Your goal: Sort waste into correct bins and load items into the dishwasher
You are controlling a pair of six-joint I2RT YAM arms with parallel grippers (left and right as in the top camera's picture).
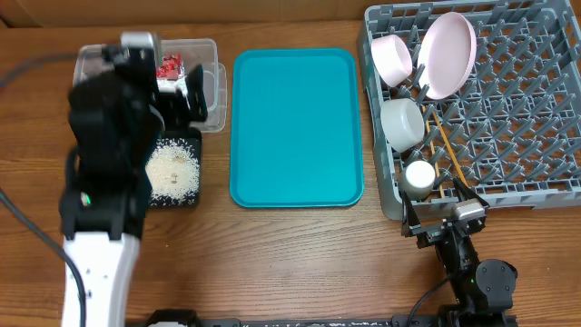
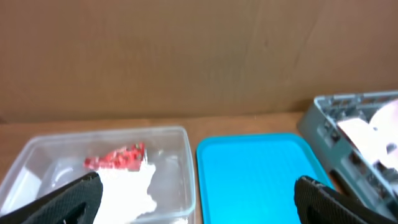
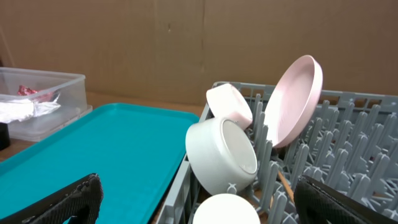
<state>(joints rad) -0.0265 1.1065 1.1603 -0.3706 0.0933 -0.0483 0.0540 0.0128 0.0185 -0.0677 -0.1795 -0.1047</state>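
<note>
Overhead: fixed, straight down, whole counter (image 1: 300, 263) in frame. Left wrist: high over the clear tub (image 2: 171, 168), facing the cardboard wall (image 2: 186, 56). Right wrist: close in at the dish rack (image 3: 348, 149) front edge, same heading. All three share the teal tray (image 1: 295, 127), tub and rack.

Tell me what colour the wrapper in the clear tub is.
Red; the wrapper shows best in the left wrist view.
</note>
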